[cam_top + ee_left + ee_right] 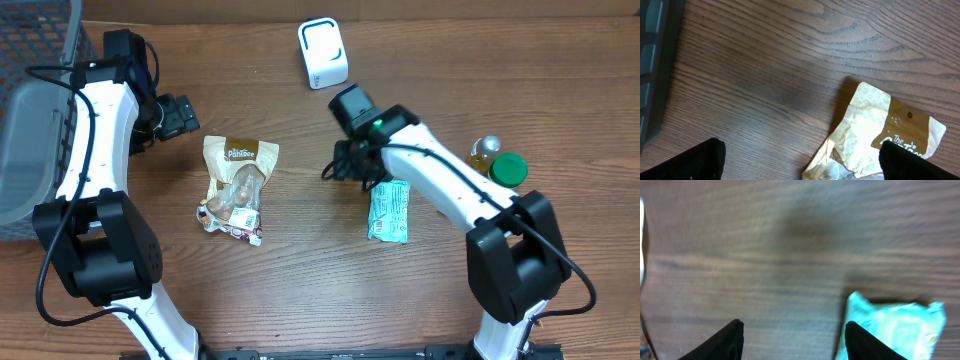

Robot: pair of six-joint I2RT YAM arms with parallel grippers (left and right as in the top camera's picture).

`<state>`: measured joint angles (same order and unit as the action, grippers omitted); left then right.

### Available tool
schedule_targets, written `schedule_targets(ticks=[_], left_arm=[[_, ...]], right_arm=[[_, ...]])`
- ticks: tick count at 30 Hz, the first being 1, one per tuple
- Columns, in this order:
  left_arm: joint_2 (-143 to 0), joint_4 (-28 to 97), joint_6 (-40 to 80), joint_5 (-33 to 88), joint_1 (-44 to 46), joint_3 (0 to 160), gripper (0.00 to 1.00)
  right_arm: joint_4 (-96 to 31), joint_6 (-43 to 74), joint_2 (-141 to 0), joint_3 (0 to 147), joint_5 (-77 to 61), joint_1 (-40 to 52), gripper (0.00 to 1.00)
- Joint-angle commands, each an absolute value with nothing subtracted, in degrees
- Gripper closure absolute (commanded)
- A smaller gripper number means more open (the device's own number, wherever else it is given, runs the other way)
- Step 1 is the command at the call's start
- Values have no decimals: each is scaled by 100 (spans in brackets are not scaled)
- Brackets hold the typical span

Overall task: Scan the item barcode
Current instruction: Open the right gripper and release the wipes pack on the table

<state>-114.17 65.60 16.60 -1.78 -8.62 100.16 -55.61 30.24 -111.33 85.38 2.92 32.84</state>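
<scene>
Overhead: nothing is at the white scanner (pixel 322 53), which stands alone at the far edge of the tabletop (pixel 300 290). Two candidate items lie flat on the wood. A brown snack pouch (pixel 238 185) is left of centre and a teal packet (pixel 390 210) is right of centre, and the two are well apart. The right hand (pixel 350 168) hangs just beside the packet's top end, and the left hand (pixel 188 113) sits near the pouch's upper corner. Neither hand holds anything. By my reading the scan itself is not under way, because an item has yet to be lifted and shown to the scanner. Whether either item has already been scanned cannot be told.

The count is one scanner, one pouch, one packet and one grey basket (pixel 25 120) at the left. A small bottle (pixel 486 152) touches a green lid (pixel 509 168), and I cannot tell whether these are one thing or two.

Left wrist: the fingers (pixel 690 162) are spread wide over bare wood. One pouch (pixel 875 132) lies by the farther finger, ungripped.

Right wrist: the view is blurred. The fingers (pixel 727 340) stand apart with only wood between them. One teal packet (pixel 900 327) lies beside the other finger and is not pinched.
</scene>
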Motion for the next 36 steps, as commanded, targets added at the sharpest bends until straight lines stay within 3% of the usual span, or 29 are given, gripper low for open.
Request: schedule_targets(ticks=[1, 10, 26, 31, 33, 36], left_arm=[[-11399, 6573, 1693, -189, -823, 10051, 0], [-11399, 6573, 1695, -189, -823, 10051, 0], [-11399, 6573, 1693, -189, -823, 10051, 0], [-11399, 6573, 1693, -189, -823, 10051, 0], [-11399, 6573, 1693, -189, -823, 10051, 0], [-11399, 6573, 1693, -189, -823, 10051, 0]], right_arm=[[-5509, 3380, -11124, 8232, 276, 3494, 39], [-5266, 3472, -11124, 7465, 292, 3485, 38], [-5734, 3452, -11124, 7419, 285, 2821, 35], [-5452, 3452, -11124, 7419, -381, 2923, 34], [-5133, 3452, -11124, 7419, -858, 3011, 30], [-4718, 3452, -11124, 7422, -1083, 3129, 14]])
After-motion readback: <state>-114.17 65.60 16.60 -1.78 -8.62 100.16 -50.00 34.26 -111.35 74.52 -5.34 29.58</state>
